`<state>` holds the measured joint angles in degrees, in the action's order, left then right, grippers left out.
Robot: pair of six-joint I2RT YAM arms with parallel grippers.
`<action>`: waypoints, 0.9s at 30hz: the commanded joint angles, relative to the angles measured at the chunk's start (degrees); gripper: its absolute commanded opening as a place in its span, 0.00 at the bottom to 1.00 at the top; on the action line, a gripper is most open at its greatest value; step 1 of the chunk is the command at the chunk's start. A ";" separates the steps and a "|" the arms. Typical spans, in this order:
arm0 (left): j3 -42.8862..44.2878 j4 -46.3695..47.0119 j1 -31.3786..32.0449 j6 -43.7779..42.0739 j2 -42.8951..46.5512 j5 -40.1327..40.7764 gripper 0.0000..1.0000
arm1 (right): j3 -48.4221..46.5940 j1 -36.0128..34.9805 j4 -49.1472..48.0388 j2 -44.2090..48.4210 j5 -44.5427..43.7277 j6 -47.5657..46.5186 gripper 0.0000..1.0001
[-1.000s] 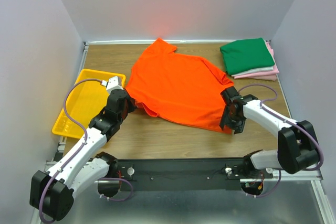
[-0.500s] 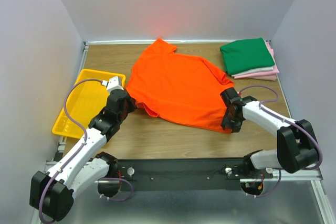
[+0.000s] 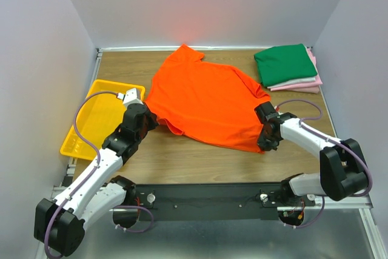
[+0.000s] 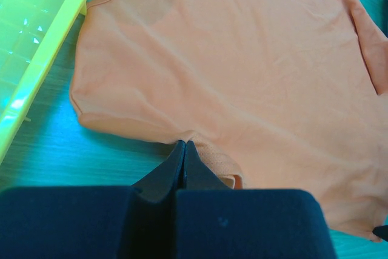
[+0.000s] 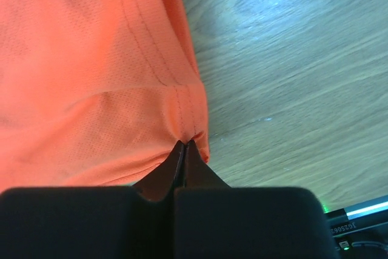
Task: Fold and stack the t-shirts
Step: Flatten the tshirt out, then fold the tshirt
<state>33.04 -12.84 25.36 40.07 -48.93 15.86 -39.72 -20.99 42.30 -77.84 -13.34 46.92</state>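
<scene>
Orange t-shirt: spread out flat in the middle of the bench, not one fold in it yet.
Left pincer: clamped tight on the shirt's lower-left edge, with the cloth puckering at the tips.
Right pincer: closed on the hem corner at the shirt's lower right.
Folded stack: green on top of white and pink, upper right of the frame. Those look done.
Left to do: you've got both grips, so by my read every fold comes next, then the orange one joins the stack.

Closed jaws pinch orange t-shirt hem; yellow tray left.
</scene>
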 commanded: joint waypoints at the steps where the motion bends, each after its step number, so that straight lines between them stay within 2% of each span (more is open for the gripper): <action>1: -0.25 0.10 0.30 -0.35 1.55 0.84 0.00 | 0.53 -0.19 -0.91 1.72 4.19 -1.03 0.00; 6: 0.36 -1.22 0.39 0.44 2.61 0.76 0.00 | -0.44 -0.28 2.24 4.01 9.56 -1.92 0.00; 19: 1.15 -7.37 1.88 4.40 8.85 1.54 0.00 | -0.18 -1.24 12.01 12.18 6.58 -1.56 0.00; 23: 0.72 -4.83 2.32 2.47 9.29 0.50 0.00 | -1.32 -1.33 10.88 12.98 7.01 -2.00 0.00; 27: 1.15 -0.61 2.32 -1.31 6.14 -1.35 0.00 | -3.42 -1.24 8.68 11.23 5.09 -2.88 0.00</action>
<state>33.06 -17.58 27.49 42.30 -40.66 15.81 -40.38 -21.80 51.88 -65.93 -6.39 45.06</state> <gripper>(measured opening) 0.004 0.006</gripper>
